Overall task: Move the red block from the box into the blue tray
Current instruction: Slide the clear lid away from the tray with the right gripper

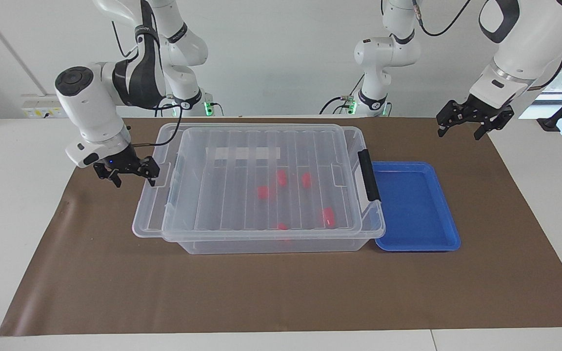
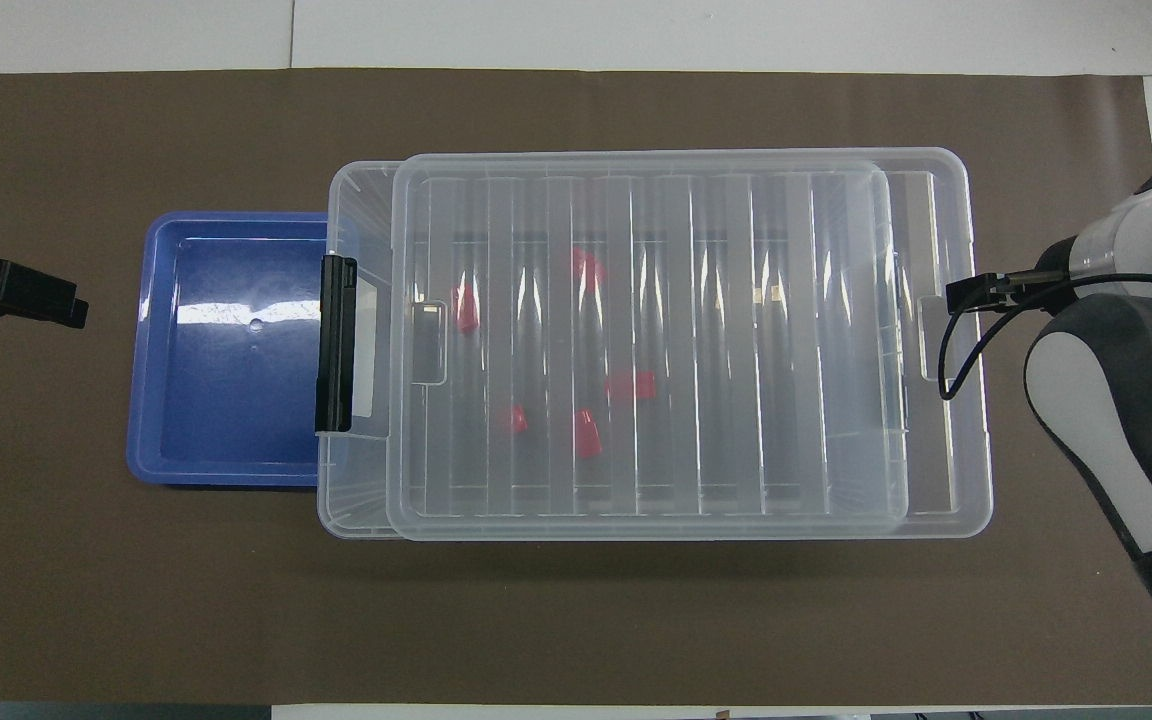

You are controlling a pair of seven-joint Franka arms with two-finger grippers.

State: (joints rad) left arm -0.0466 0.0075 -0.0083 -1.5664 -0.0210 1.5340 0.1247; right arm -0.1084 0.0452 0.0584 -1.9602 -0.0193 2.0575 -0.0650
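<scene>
The box [image 1: 271, 245] is a clear bin in the middle of the brown mat. Its ribbed lid [image 1: 242, 165] lies on it, shifted off toward the right arm's end and overhanging there. Several red blocks [image 1: 261, 191] lie inside, also seen from overhead [image 2: 587, 435]. The black latch [image 1: 369, 181] is at the end by the blue tray [image 1: 415, 204], which is empty. My right gripper [image 1: 133, 178] is open at the lid's overhanging end, with one finger [image 1: 153, 175] at the lid's edge tab. My left gripper [image 1: 459, 132] is open and waits in the air above the mat's side edge.
The brown mat [image 1: 281, 292] covers the table. The blue tray [image 2: 226, 380] touches the box's latch end [image 2: 336, 342]. The right arm's forearm [image 2: 1116, 400] hangs over the mat beside the lid's shifted end.
</scene>
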